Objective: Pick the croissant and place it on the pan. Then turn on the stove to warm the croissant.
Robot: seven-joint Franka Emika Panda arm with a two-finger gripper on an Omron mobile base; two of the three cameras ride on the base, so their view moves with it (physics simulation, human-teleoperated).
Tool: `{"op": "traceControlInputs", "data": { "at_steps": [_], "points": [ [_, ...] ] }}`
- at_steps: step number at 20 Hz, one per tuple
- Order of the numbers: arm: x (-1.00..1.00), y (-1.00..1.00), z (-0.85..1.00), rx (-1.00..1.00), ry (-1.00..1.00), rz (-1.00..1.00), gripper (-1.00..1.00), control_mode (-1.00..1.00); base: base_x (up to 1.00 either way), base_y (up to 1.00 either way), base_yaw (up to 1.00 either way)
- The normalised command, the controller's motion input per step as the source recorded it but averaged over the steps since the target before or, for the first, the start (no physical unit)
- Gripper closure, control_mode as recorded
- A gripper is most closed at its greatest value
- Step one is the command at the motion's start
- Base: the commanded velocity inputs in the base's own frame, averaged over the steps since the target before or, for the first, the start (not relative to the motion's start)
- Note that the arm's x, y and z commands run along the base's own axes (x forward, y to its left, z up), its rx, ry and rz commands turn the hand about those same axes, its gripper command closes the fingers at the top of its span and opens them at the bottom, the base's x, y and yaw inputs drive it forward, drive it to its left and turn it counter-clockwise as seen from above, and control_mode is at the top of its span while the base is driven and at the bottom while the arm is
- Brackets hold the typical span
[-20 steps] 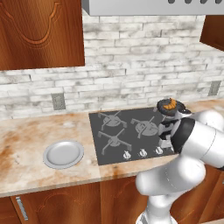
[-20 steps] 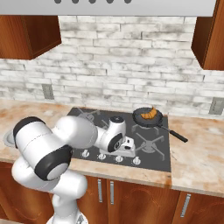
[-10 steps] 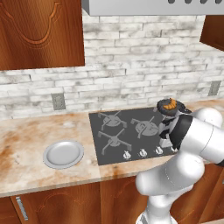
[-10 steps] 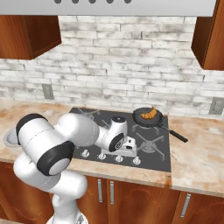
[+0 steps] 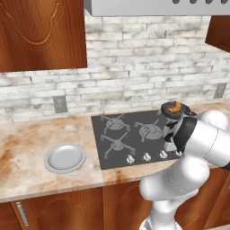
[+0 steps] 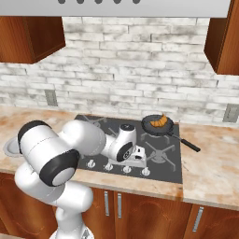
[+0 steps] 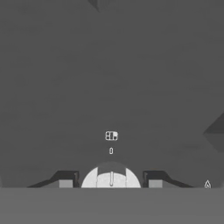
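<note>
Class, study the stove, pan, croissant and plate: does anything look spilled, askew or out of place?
Nothing stands out. The croissant lies inside the pan on the stove, the plate sits flat on the counter, and nothing is spilled.

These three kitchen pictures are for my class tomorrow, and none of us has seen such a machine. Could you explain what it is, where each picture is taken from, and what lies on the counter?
All three are computer-rendered. The machine is a white robot arm on a base that can drive.

Two pictures come from cameras on that base, behind the arm to its left and right. They show the stove, with the croissant lying in the pan on a back burner, and an empty grey plate on the counter.

The third looks along the gripper: its two dark fingertips stand either side of a round white stove knob without touching it. Nothing is held; it looks set to grip the knob.
</note>
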Motion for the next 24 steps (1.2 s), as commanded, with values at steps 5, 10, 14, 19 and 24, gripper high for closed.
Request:
{"op": "traceControlInputs", "data": {
  "at_steps": [5,10,14,19,24],
  "points": [
    [0.0,0.03,0.01,-0.16,0.0,0.01,1.0,-1.0,0.0,0.0,0.0],
    [-0.04,0.04,0.0,-0.13,0.0,0.14,1.0,-1.0,0.0,0.0,0.0],
    [-0.26,0.0,0.0,-0.01,0.0,0.22,1.0,-1.0,0.0,0.0,0.0],
    [-0.25,0.07,-0.01,-0.03,0.0,0.42,1.0,-1.0,0.0,0.0,0.0],
    [-0.15,0.12,-0.1,-0.03,0.03,0.68,1.0,-1.0,0.0,0.0,0.0]
  ]
}}
